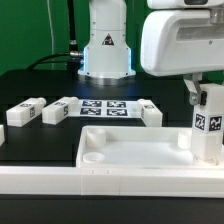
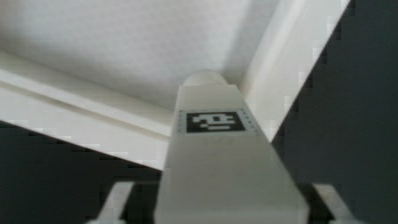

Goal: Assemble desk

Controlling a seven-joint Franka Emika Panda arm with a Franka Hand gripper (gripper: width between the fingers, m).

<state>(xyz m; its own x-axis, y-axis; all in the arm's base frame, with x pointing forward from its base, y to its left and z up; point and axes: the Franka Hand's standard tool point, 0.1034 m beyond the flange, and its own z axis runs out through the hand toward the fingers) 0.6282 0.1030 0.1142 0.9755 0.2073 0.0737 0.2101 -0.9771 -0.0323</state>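
White leg (image 1: 208, 130) upright in claw (image 2: 222, 205); axis vertical

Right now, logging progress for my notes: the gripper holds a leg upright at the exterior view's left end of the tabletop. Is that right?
Not quite. The gripper does hold the leg upright, but at the exterior view's right end of the tabletop, not the left. The exterior view shows this.

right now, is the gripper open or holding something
gripper: closed on a white desk leg, held upright
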